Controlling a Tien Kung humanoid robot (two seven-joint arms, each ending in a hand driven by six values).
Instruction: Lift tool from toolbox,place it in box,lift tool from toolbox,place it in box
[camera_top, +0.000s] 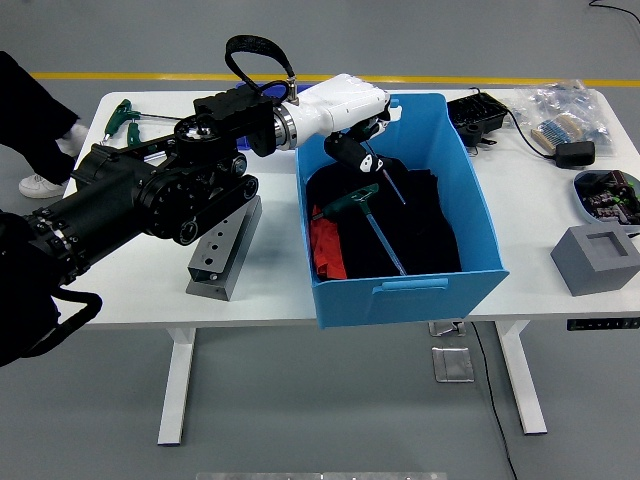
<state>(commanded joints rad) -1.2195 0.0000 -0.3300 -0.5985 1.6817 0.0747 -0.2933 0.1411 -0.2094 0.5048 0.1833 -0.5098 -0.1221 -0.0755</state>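
Second placing step in hand: left hand (358, 140) over the blue box (400, 290), fingers clamped on a T-handle tool (385, 178) above the one already inside (368, 215); next, lower and release.

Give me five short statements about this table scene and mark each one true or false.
1. The left hand is over the blue box. True.
2. The blue box is empty. False: a green-handled T-wrench lies in it on dark cloth.
3. The left hand holds a thin tool. True.
4. The grey drilled block sits right of the blue box. False: it is on the left.
5. The right hand works inside the box. False: it is out of view.
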